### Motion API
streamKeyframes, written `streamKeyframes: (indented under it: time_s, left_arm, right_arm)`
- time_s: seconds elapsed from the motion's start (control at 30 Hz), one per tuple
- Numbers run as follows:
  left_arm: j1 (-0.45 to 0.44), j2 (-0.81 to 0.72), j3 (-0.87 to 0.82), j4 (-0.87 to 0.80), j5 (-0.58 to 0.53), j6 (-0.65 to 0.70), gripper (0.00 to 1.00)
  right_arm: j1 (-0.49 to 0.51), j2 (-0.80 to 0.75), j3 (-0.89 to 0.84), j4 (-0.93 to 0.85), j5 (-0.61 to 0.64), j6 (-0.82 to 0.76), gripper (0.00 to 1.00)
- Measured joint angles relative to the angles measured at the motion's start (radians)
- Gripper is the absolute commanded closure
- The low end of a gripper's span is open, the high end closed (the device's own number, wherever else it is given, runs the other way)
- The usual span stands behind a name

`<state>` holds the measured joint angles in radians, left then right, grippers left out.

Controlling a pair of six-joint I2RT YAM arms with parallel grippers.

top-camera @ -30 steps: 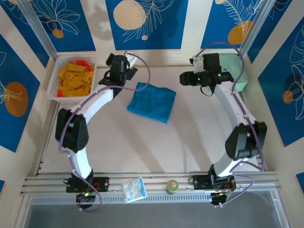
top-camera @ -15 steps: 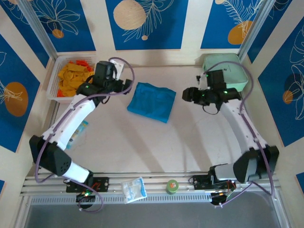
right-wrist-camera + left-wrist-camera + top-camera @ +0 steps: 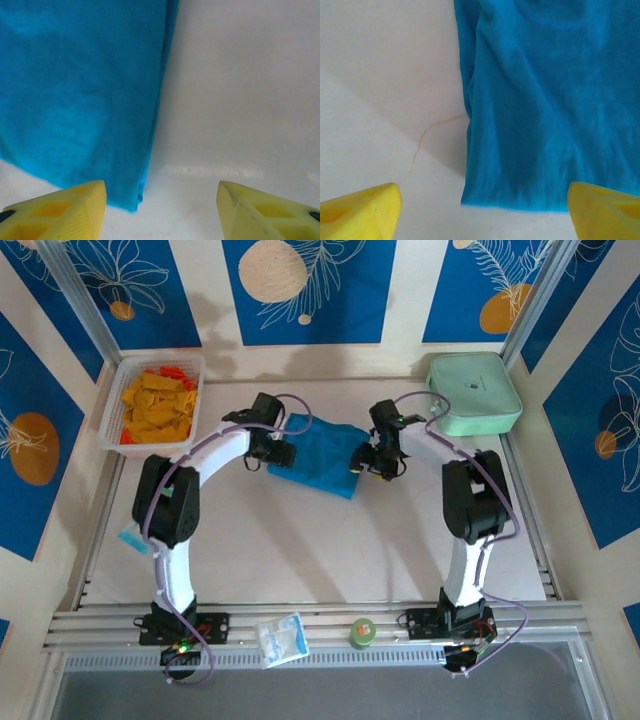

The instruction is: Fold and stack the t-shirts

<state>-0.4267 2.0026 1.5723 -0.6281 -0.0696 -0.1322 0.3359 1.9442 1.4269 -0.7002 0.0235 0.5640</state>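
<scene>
One t-shirt (image 3: 322, 456), teal-blue and folded into a rough rectangle, lay toward the far middle of the table (image 3: 300, 550). Two grippers flanked it, the left gripper (image 3: 281, 451) at its left edge and the right gripper (image 3: 364, 462) at its right edge.

There was also one white basket (image 3: 112, 430) of orange and yellow pieces at the far left and one mint-green case (image 3: 475, 395) at the far right. One clear packet (image 3: 281, 637) and one green roll (image 3: 362, 631) lay on the near rail.

In the left wrist view the two yellow fingertips (image 3: 365, 210) stood spread wide, with the shirt's hem beyond them and nothing pinched. The right gripper's jaws were likewise spread. The shirt's corner came close to one of them, but contact could not be judged.

From above, both grippers covered the shirt's side edges. No sleeve or collar could be made out in the folded cloth, and each wrist view cut the shirt off at the frame. A thin brownish line (image 3: 420, 145) ran on the table beside the shirt, either a thread or a crack.
</scene>
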Motion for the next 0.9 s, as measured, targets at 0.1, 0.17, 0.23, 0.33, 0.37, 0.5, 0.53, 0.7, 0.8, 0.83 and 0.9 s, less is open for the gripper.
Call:
streamKeyframes:
  time_s: [0.1, 0.17, 0.23, 0.33, 0.37, 0.5, 0.53, 0.7, 0.8, 0.83, 0.9]
  left_arm:
    - [0.0, 0.063, 0.037, 0.016, 0.004, -0.002, 0.18]
    - [0.0, 0.089, 0.046, 0.026, 0.013, -0.006, 0.19]
    - [0.0, 0.108, 0.051, 0.036, 0.021, -0.011, 0.22]
    - [0.0, 0.139, 0.072, 0.047, 0.032, -0.018, 0.28]
    - [0.0, 0.148, 0.075, 0.053, 0.037, -0.019, 0.31]
    - [0.0, 0.172, 0.07, 0.073, 0.061, -0.023, 0.46]
    - [0.0, 0.172, 0.064, 0.081, 0.067, -0.025, 0.5]
    - [0.0, 0.148, -0.01, 0.173, 0.113, -0.047, 0.56]
    - [0.0, 0.117, -0.075, 0.237, 0.126, -0.07, 0.56]
    - [-0.001, 0.108, -0.093, 0.254, 0.131, -0.076, 0.56]
    - [-0.003, 0.086, -0.137, 0.289, 0.143, -0.098, 0.56]
  right_arm:
    - [0.017, 0.067, 0.053, 0.001, 0.009, 0.013, 0.4]
    - [0.026, 0.097, 0.079, 0.0, 0.015, 0.018, 0.4]
    - [0.032, 0.124, 0.108, -0.002, 0.023, 0.022, 0.41]
    - [0.04, 0.159, 0.143, -0.007, 0.031, 0.028, 0.49]
    - [0.043, 0.169, 0.153, -0.011, 0.034, 0.029, 0.54]
    - [0.048, 0.219, 0.207, -0.037, 0.045, 0.029, 0.74]
    - [0.049, 0.227, 0.219, -0.053, 0.052, 0.025, 0.78]
    - [0.047, 0.271, 0.295, -0.087, 0.066, 0.011, 0.83]
    - [0.04, 0.304, 0.352, -0.109, 0.075, -0.013, 0.84]
    - [0.036, 0.318, 0.376, -0.117, 0.077, -0.025, 0.84]
    - [0.027, 0.356, 0.442, -0.14, 0.083, -0.056, 0.84]
